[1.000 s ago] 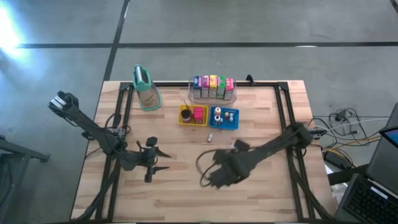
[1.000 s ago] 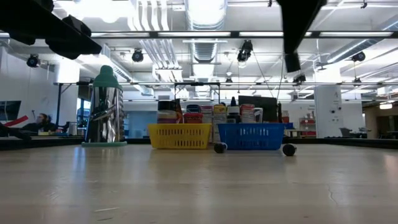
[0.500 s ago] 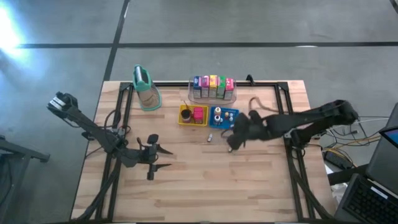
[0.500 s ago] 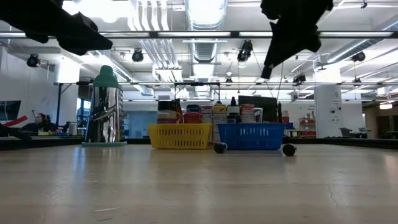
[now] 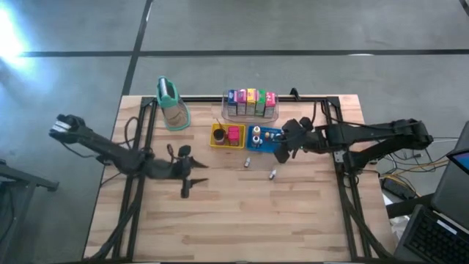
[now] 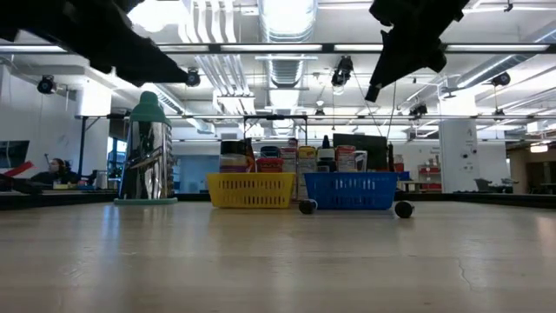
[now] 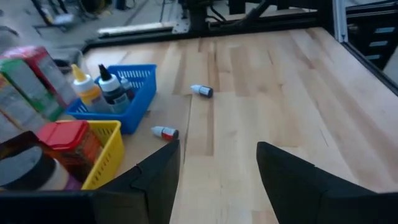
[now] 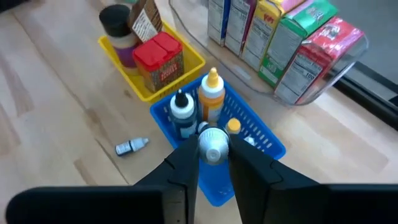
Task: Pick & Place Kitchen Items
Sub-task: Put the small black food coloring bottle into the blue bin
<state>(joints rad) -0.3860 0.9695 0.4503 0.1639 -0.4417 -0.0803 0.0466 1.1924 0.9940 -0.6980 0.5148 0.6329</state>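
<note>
**Small bottle held right over the blue tray**

The small silver-capped bottle is pinched between the right gripper fingers, cap outward, its long axis in line with them. The blue tray lies directly beyond it, so the coming move looks like a short drop. In the high view the right gripper sits at the tray's 3 o'clock edge, far nearer than the other arm.

That tray already holds a black-capped bottle, an orange-capped bottle and a small orange-topped piece. At its 9 o'clock the yellow tray holds a red-lidded block and a dark-lidded jar. At 12 o'clock a clear bin carries a row of cartons.

Two tiny bottles lie loose on the table, at the trays' 6 o'clock.

The left gripper is moving at 8 o'clock, fingers spread and empty.
</note>
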